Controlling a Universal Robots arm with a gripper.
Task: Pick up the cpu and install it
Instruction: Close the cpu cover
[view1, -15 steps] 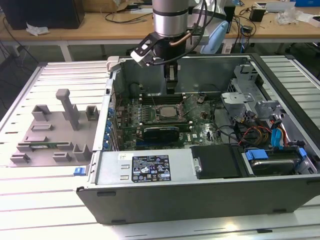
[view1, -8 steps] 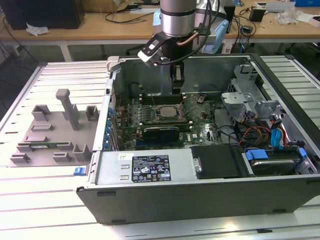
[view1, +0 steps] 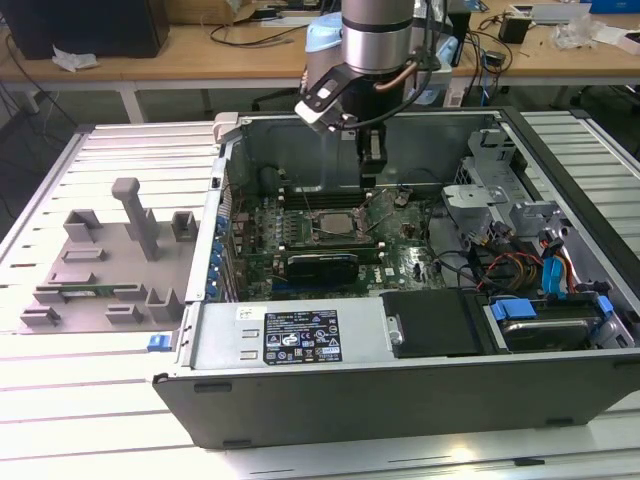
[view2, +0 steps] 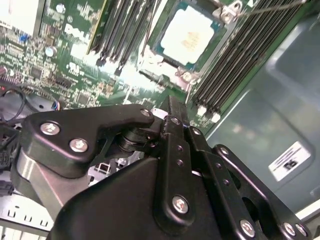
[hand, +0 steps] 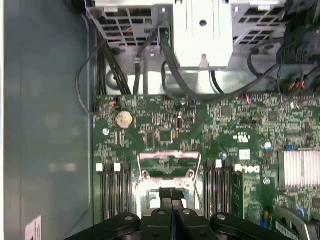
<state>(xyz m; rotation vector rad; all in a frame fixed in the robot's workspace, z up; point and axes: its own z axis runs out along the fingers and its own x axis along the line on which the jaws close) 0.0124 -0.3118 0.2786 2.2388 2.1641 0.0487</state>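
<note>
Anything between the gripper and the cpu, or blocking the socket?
Nothing visible. The cpu lies flat in the socket, its silver top uncovered. The gripper hangs above it inside the case with only open air between. Memory slots flank the socket on both sides but do not cross that gap.

The work surface is a broad table (view1: 110, 140) of pale ribbed metal slats, and overhead light throws bright glare along its front slats (view1: 450, 455). Behind it, across the back of the exterior view, runs a long wooden desk (view1: 180, 62) on white legs (view1: 130, 100), strewn with loose cables (view1: 255, 35) and carrying a black box (view1: 90, 25) at the exterior view's left. The floor (view1: 180, 105) under that desk lies dark and in shadow.
</note>
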